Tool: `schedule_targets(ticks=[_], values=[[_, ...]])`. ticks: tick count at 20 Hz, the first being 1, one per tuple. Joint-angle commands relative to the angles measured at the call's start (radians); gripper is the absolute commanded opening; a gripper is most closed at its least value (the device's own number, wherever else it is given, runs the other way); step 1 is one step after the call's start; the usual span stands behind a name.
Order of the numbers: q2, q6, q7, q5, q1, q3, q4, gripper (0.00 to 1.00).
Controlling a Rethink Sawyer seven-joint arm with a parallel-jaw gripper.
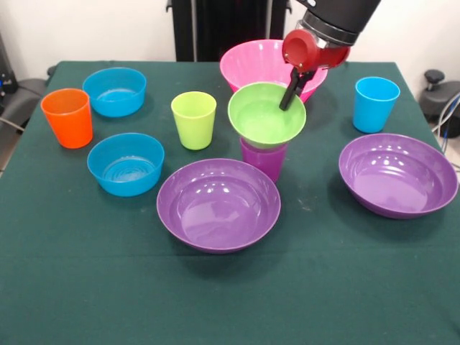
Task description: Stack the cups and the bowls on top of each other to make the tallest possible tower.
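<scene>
In the front view we saw the green bowl [266, 115] over the purple cup [263, 159], one dark finger of the gripper [293, 92] dipping inside it, grip state unclear to us, while the purple bowls [218, 205], blue bowls [126, 164] and other cups [194, 119] lay unstacked on the surface [230, 295].

looks like a robotics lab: green cloth-covered table [65, 287] set against a plain white wall [86, 29], black pedestal [215, 29] at its far side, red and black arm [327, 32] reaching in, loose cables [447, 108] and dark gear [14, 90] at both edges, bright plastic cups [194, 118] and bowls [218, 205] laid out like test props.
</scene>
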Motion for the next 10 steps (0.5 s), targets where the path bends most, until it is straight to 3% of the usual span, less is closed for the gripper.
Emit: schedule_targets(ticks=[1,10], values=[[0.068,-0.098,0.073,-0.018,0.011,0.013,0.026,0.0],[0.08,-0.12,0.079,0.014,0.015,0.018,0.03,0.0]])
